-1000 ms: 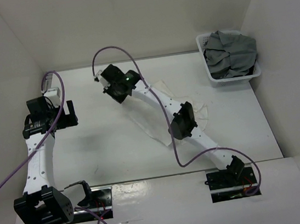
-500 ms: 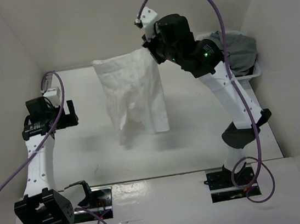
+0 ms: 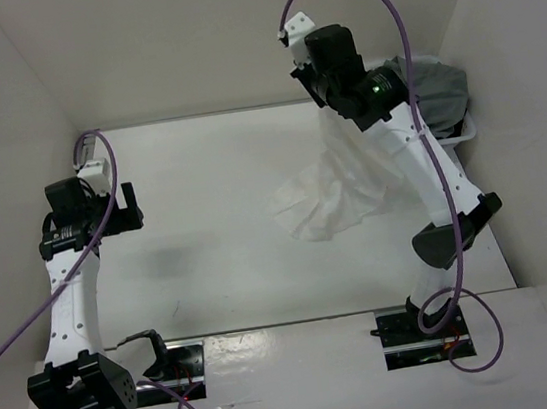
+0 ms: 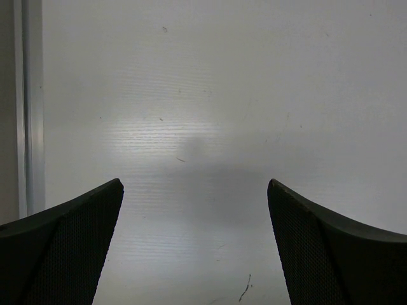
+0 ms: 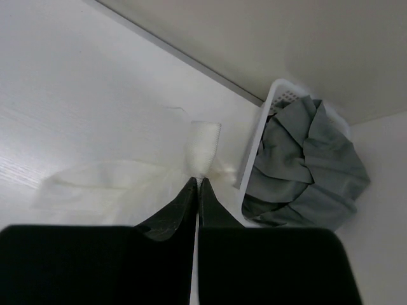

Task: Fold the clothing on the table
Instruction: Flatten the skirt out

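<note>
Fingers of the right gripper [image 5: 198, 181] are clenched tight on a narrow band at the edge of the white garment [image 3: 328, 197]. The gripper holds that band raised above the table [image 3: 205, 223], just left of the small white plastic basket [image 5: 253, 155]. From the pinch the cloth drops and spreads. Its lower part lies crumpled on the tabletop, left of the basket and nearer the arm bases than the basket is.

The basket sits at the far right corner of the table, close against the side wall. It holds a bundle of grey clothing [image 5: 305, 171], rumpled and heaped above the rim. The white garment lies outside the basket; the wrist view does not show whether it touches the basket's wall.

On the opposite side of the table, well apart from the basket, the left gripper [image 4: 194, 187] has its jaws spread wide. Nothing lies between them, only bare white tabletop beneath, with the table's thin metal edge strip [image 4: 28, 108] running along one side.
</note>
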Robot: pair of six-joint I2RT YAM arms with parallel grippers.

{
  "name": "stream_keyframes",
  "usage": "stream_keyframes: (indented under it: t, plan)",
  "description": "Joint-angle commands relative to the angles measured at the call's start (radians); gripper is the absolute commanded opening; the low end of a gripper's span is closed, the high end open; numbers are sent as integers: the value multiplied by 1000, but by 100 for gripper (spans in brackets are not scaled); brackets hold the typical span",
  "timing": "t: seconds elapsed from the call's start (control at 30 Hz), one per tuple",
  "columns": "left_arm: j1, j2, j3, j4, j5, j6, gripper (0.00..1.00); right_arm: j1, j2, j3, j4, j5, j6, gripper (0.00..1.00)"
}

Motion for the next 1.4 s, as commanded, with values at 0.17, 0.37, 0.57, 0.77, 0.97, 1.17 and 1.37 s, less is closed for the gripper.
stream_keyframes:
  t: [0.17,0.37,0.57,0.77,0.97,1.17,1.37]
  plan:
    - [-1,-41,-17,24,-12,-10,100,207,18,106,57,8,-20,0]
    - [-1,-32,-17,33,-44,-19,100,426,104,155,15,-75,-9,0]
    - [-1,-21,-17,33,-44,-19,100,495,106,315,-35,-262,16,0]
    - [-1,-12,-17,42,-44,-19,100,495,19,341,-81,-316,16,0]
    - [-1,-3,-17,42,-44,-19,100,307,-3,222,-54,-351,68,0]
    - [-1,-3,-17,42,-35,-19,100,160,-125,-447,263,-310,48,0]
    - [-1,-3,-17,42,-26,-19,100,14,-98,-828,428,-350,-7,0]
